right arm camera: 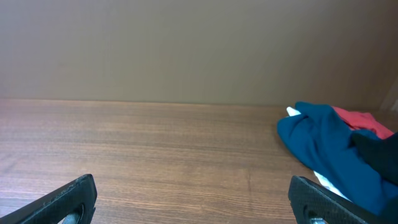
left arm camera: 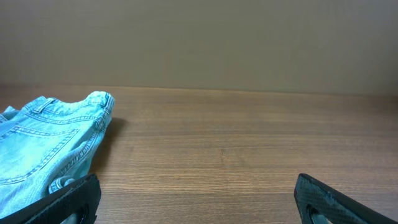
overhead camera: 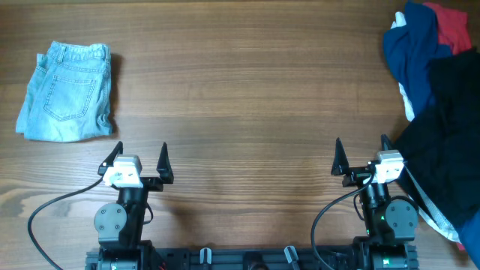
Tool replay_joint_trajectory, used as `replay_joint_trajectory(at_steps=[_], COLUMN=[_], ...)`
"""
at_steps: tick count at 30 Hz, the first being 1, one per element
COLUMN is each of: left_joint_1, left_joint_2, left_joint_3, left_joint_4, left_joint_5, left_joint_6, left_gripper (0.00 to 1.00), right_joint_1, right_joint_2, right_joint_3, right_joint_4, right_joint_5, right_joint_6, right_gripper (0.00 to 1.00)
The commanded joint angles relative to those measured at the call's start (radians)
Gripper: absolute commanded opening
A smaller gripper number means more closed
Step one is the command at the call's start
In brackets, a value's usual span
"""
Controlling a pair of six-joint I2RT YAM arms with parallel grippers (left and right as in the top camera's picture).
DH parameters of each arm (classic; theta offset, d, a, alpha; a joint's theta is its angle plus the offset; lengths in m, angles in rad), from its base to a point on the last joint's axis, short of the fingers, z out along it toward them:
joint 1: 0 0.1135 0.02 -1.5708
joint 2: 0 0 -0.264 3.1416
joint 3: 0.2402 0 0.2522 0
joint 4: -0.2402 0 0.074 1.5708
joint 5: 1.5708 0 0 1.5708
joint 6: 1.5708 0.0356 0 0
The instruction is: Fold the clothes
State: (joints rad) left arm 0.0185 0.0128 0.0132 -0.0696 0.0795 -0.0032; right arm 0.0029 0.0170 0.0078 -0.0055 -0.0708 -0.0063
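The light blue denim shorts (overhead camera: 67,91) lie folded at the far left of the table, a stitched back pocket facing up and the waistband toward the back. In the left wrist view the shorts (left arm camera: 43,146) sit ahead and to the left. My left gripper (overhead camera: 138,160) rests near the front edge, a short way right of and nearer than the shorts, open with nothing between its fingers (left arm camera: 74,196). My right gripper (overhead camera: 362,155) is at the front right, also open and empty, with bare wood between its fingers (right arm camera: 320,198).
A heap of other garments fills the right edge: a dark navy one (overhead camera: 411,52), a red one (overhead camera: 450,26), a big black one (overhead camera: 450,142) and some white cloth (overhead camera: 439,217). In the right wrist view the navy garment (right arm camera: 329,149) lies close to the right finger.
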Motion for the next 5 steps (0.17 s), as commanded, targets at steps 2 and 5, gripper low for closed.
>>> replay_joint_trajectory(at_steps=[2,5], left_joint_1=[-0.006,-0.006], left_joint_2=[-0.010,-0.010], left_joint_3=[-0.008,-0.008], left_joint_4=[-0.002,-0.002], left_joint_5=[-0.006,-0.006], left_joint_6=[0.018,0.018], left_gripper=[1.00,1.00], right_joint_1=[-0.005,-0.005], right_joint_2=[-0.013,-0.013], right_joint_3=[-0.001,-0.001], right_joint_4=[0.005,0.005], right_joint_5=[-0.002,-0.002], right_joint_6=[-0.017,-0.017], right_gripper=[1.00,1.00])
